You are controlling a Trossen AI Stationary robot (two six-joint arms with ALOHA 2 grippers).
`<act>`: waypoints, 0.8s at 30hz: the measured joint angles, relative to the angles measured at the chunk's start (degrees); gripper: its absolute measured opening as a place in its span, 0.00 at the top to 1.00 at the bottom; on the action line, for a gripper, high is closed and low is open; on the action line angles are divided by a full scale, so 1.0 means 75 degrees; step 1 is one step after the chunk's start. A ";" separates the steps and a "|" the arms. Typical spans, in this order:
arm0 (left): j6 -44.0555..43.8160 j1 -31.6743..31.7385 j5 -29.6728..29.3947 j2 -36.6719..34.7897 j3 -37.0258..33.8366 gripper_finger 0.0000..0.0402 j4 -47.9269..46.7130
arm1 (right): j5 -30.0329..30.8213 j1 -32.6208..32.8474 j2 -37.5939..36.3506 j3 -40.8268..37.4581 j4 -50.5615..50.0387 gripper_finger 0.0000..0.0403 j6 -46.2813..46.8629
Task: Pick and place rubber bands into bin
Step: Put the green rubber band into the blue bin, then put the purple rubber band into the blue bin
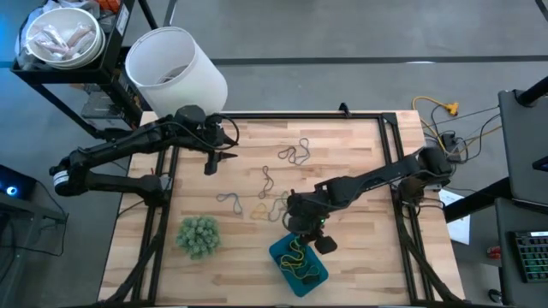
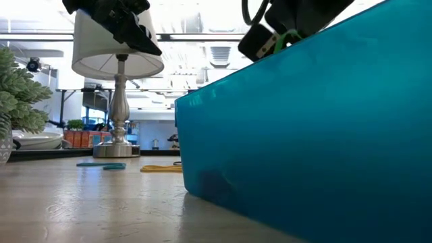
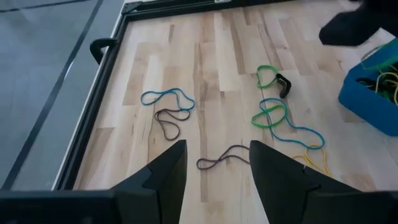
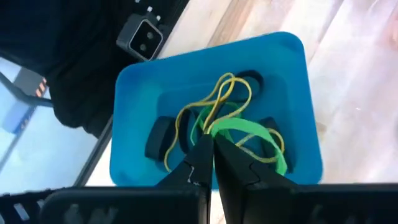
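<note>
Right gripper (image 4: pixel 213 163) hangs over the teal bin (image 4: pixel 286 68), its fingers pinched together on a green rubber band (image 4: pixel 249 134) that droops into the tray among yellow bands (image 4: pixel 217 93) and black ones. That bin sits at the table's near edge, right of the fuzzy green ball (image 1: pixel 199 235). Left gripper (image 3: pixel 214 168) waits open at the far left, with loose bands (image 3: pixel 166 97) scattered on the wood (image 1: pixel 342 145) ahead of it.
</note>
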 joint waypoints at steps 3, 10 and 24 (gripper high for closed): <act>-0.0003 0.0000 0.0003 0.0000 0.0000 0.60 -0.0001 | -0.0011 0.0006 0.0182 0.0000 0.0222 0.98 0.0372; -0.0171 0.0000 0.0007 0.0060 0.0000 0.60 0.0160 | -0.0011 0.0017 0.0234 0.0014 0.0469 0.92 0.0748; -0.0361 -0.0006 0.0020 0.0097 0.0000 0.60 0.0237 | 0.0435 -0.0009 0.0063 0.0114 0.0051 0.65 0.0241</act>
